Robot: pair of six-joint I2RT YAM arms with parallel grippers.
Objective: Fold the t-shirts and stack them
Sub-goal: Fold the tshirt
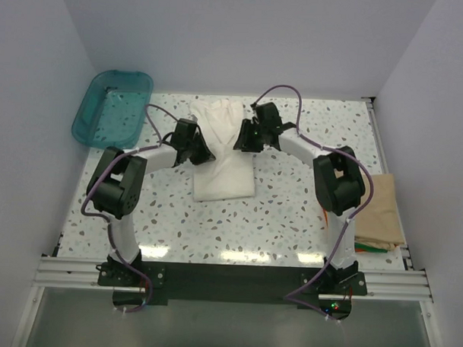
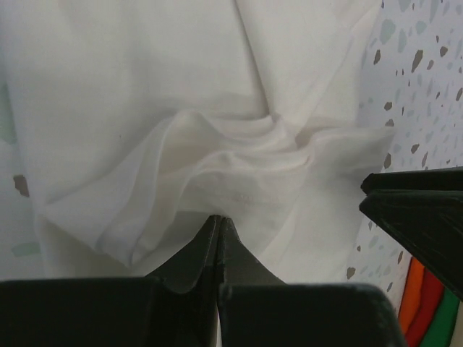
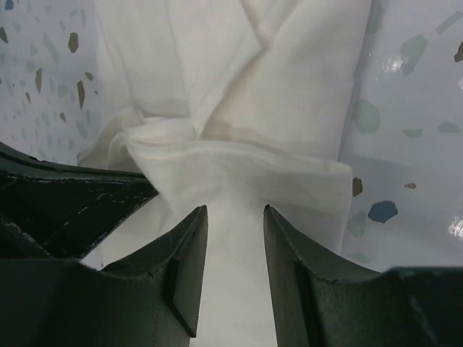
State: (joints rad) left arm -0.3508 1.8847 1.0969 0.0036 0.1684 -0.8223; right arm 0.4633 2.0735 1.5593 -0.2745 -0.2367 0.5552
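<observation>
Plainly, left tool (image 2: 218,221) pinches the off-white t-shirt (image 1: 224,173); right tool (image 3: 234,212) stands parted.

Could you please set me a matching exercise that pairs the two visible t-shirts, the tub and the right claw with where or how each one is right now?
Things:
1. off-white t-shirt
2. tan t-shirt
3. teal tub
4. right claw

Descriptions:
A. at the far left corner of the table
B. jaws apart
C. in the middle of the table
D. at the table's right edge

Pairs: 1-C, 2-D, 3-A, 4-B.
</observation>
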